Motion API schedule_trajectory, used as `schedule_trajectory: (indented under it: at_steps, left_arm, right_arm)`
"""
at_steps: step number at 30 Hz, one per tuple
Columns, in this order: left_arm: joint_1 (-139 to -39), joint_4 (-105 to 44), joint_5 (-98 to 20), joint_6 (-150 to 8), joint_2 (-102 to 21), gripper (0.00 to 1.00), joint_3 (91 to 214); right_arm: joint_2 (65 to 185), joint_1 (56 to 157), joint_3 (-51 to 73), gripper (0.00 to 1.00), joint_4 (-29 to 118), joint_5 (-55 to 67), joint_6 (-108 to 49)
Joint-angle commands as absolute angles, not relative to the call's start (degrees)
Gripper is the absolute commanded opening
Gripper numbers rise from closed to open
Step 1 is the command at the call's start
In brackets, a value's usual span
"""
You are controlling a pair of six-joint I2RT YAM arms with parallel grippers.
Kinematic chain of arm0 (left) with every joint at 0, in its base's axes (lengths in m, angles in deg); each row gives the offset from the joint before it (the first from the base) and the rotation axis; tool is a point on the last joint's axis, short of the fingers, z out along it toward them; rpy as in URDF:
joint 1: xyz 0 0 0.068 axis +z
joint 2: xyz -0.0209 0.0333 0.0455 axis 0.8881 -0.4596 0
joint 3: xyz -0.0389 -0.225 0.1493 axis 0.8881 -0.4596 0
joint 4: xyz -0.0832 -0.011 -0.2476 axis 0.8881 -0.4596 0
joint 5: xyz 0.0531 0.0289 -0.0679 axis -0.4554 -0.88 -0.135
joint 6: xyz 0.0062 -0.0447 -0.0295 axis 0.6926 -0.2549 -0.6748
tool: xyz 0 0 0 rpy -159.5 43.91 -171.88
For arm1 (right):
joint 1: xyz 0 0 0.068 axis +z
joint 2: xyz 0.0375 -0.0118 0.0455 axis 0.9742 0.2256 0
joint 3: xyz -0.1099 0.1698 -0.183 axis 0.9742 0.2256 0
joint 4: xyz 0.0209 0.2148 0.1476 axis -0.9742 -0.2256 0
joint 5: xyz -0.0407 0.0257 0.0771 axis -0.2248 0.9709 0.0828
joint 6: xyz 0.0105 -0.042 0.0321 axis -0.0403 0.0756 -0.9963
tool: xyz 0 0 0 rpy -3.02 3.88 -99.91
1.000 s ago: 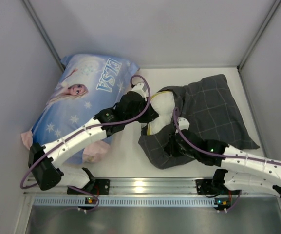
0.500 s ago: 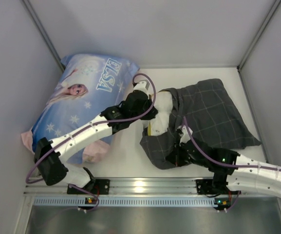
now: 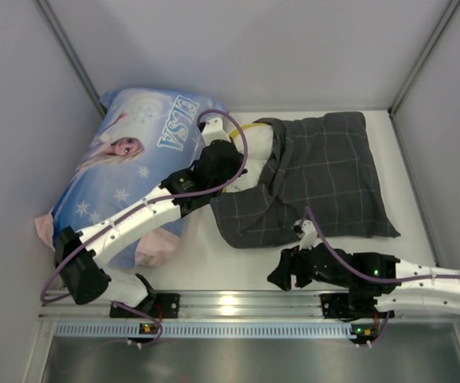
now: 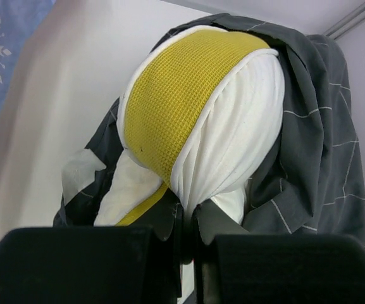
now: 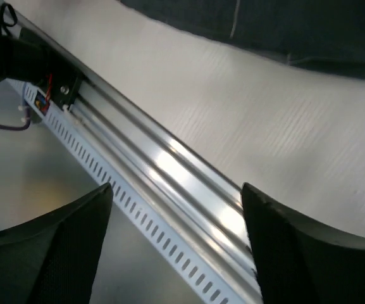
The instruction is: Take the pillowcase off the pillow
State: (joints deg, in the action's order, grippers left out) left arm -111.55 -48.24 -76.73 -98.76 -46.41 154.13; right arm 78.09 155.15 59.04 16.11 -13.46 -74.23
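The dark grey checked pillowcase (image 3: 325, 175) lies at the right of the table, its open end bunched around the pillow (image 3: 258, 156). The pillow's white end with a yellow mesh band (image 4: 182, 88) sticks out of the case (image 4: 315, 145). My left gripper (image 3: 228, 166) is shut on a pinch of the pillow's white fabric (image 4: 233, 133), which gathers between the jaws of the left gripper (image 4: 191, 218). My right gripper (image 3: 282, 276) hovers open near the front rail, clear of the pillowcase's edge (image 5: 296, 25), with nothing inside the right gripper (image 5: 176, 209).
A large blue ELSA-print pillow (image 3: 134, 159) lies at the back left under the left arm. The metal rail (image 3: 237, 303) runs along the table's near edge, directly under the right gripper (image 5: 169, 171). Grey walls close in both sides.
The right gripper let go of the pillowcase's near edge, opened and drew back toward the rail. The left gripper pulled the pillow's end toward the back left, and more of it shows.
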Motion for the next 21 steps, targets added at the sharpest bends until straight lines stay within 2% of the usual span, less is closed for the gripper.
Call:
schedule_trajectory:
  at_steps: [1, 2, 3, 5, 8, 14, 19, 21]
  left_arm:
    - [-111.5, -37.5, -77.4, -101.7, -40.9, 0.00, 153.0]
    - [-111.5, -37.4, -76.1, -102.4, -40.3, 0.00, 152.1]
    - [-111.5, -37.3, -75.4, -103.4, -39.5, 0.00, 150.5]
    - [-111.5, -37.2, -73.5, -104.4, -38.8, 0.00, 149.2]
    - [-111.7, -37.2, -71.5, -106.5, -36.6, 0.00, 146.7]
    - [-112.3, -37.2, -68.4, -107.8, -33.3, 0.00, 144.2]
    - [-112.3, -35.1, -63.4, -107.7, -32.6, 0.00, 143.1]
    - [-112.4, -34.3, -62.2, -107.9, -32.6, 0.00, 143.1]
  right_arm:
    - [75.3, 156.0, 54.5, 0.85, 14.1, -25.2, -74.6]
    - [76.0, 155.9, 52.4, 0.97, 14.1, -30.0, -73.6]
    - [76.9, 155.6, 50.9, 0.99, 14.1, -32.1, -72.7]
    - [82.0, 154.2, 46.0, 1.00, 14.1, -36.6, -68.4]
    - [89.7, 149.3, 38.9, 1.00, 14.1, -36.1, -62.8]
    - [99.0, 138.0, 34.1, 0.99, 20.0, -23.4, -58.1]
    - [105.3, 135.1, 32.3, 0.95, 21.2, -22.1, -58.7]
    - [106.4, 134.9, 32.1, 0.89, 22.0, -21.4, -58.5]
